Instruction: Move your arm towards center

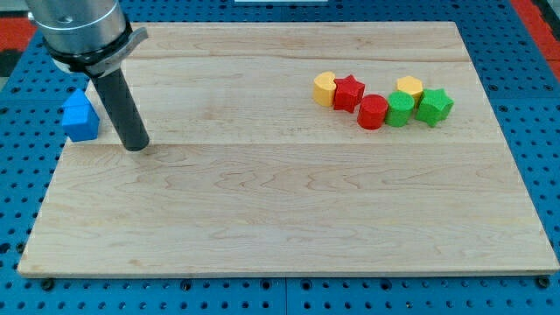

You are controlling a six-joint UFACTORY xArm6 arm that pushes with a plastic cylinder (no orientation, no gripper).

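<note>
My tip [136, 146] rests on the wooden board [280, 219] near its left edge, in the upper half of the view. A blue block [80, 117] with a peaked top lies just to the tip's left, with a small gap between them. Far to the view's right is a cluster of blocks: a yellow block [325, 88], a red star [349, 92], a red cylinder-like block [373, 112], a green block [400, 109], a yellow hexagon-like block [409, 87] and a green star [433, 106]. They touch one another in a row.
The board lies on a blue perforated table [542, 131]. The arm's grey metal body [79, 31] hangs over the board's upper left corner.
</note>
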